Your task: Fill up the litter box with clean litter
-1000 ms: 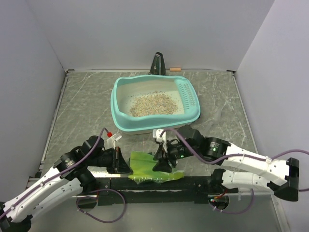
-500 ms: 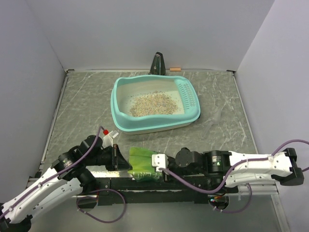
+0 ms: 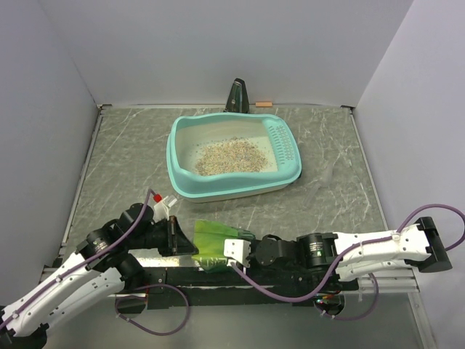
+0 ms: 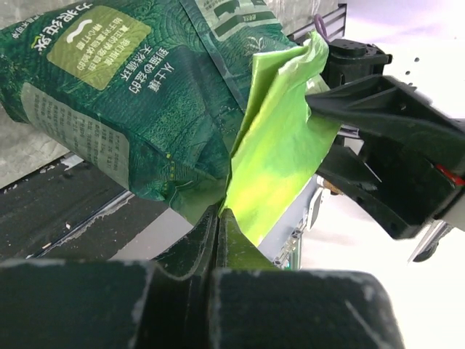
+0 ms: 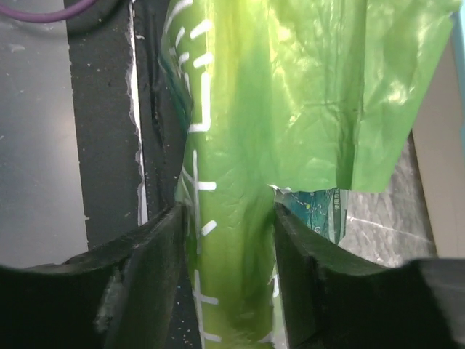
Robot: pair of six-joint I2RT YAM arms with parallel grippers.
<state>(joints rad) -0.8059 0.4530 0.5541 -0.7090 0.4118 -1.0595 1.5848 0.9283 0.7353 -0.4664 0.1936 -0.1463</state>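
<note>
Tabletop [image 3: 123,160], one: grey, marble-patterned, walled on three sides. Robot arms, two: the left arm [image 3: 65,280] reaches in from the near left corner and the right arm [image 3: 363,251] lies low along the near edge from the right corner. Litter box [image 3: 218,193], one: a teal tray with a whitish inside, resting flat toward the middle of the far edge, its slotted grid at the right end. Green bag [image 3: 211,243], one: printed with white lettering and a bright green lining, crumpled at the middle of the near edge, just in front of the litter box. Clean litter [image 3: 231,157], one loose beige heap: it lies inside the litter box on the floor of the tray, left of the grid. Tools, two: the left tool [image 4: 218,218] is clenched on a thin edge of the green bag. The right tool [image 5: 225,218] is clamped across a rolled fold of the same bag, which fills the gap between its fingers. Dark upright object [image 3: 237,96], one, at the far edge. Small orange piece [image 3: 264,104], one, just beside it.
</note>
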